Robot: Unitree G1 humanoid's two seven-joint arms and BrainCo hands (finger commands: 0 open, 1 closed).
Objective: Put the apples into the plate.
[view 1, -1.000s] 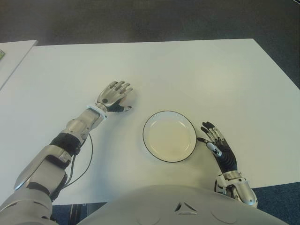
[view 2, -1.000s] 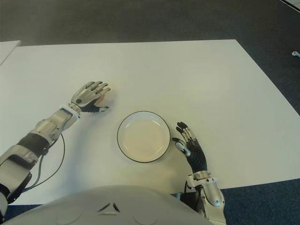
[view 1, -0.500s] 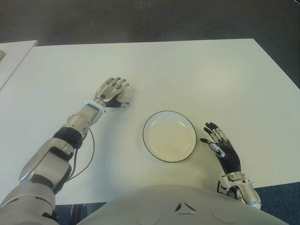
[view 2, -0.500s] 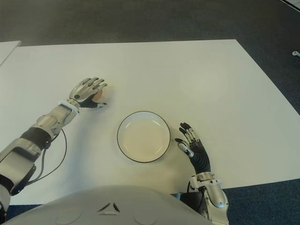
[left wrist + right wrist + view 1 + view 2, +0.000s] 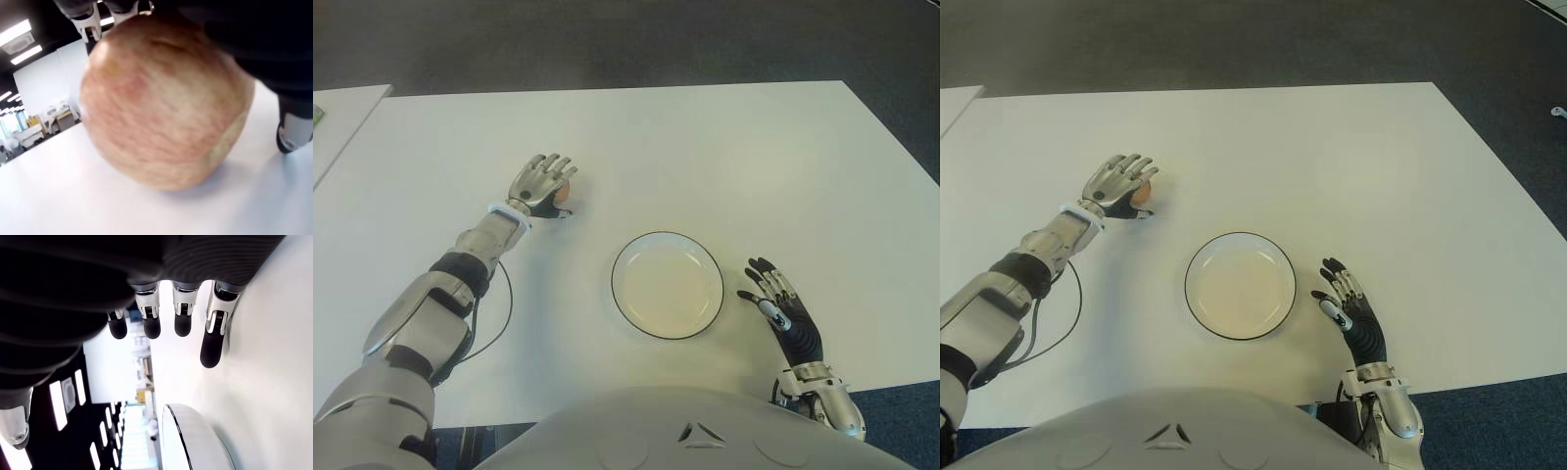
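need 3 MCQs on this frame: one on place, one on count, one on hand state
1. Where is the apple?
A. on the plate
B. on the table under the left hand
C. in the right hand

2. How many apples lie on the plate?
A. none
B. one
C. two

3. What is the right hand doing?
A. gripping the plate's rim
B. holding an apple
C. open, holding nothing, to the right of the plate

Key: 1 B, the left wrist view shows the apple on the white table beneath the left hand. 2 A, the plate is bare. 3 C, the right wrist view shows straight fingers holding nothing.
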